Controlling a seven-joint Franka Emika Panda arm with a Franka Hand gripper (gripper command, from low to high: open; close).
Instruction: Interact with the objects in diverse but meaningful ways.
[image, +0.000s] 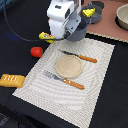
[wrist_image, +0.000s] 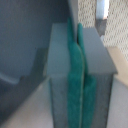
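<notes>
My gripper (image: 64, 33) hangs from the white hand at the back of the placemat (image: 97, 85), holding the blue-grey pot (image: 78, 31). In the wrist view the gripper (wrist_image: 75, 35) is shut: its green pads (wrist_image: 75, 90) pinch the pot's thin wall between them. A blurred blue-grey surface fills one side of that view. The yellow cheese wedge (image: 88, 12) sits just behind the pot, inside a dark round container (image: 96, 11). The yellow red-marked packet (image: 46, 36), red tomato (image: 36, 51) and orange-brown bread loaf (image: 11, 80) lie on the dark table toward the exterior view's left.
On the striped placemat are a tan plate (image: 68, 66), a knife (image: 80, 56) and a fork (image: 64, 80), both orange-handled. A pale bowl (image: 122, 17) stands on a tan surface at the back right. A black cable (image: 15, 31) loops at the back left.
</notes>
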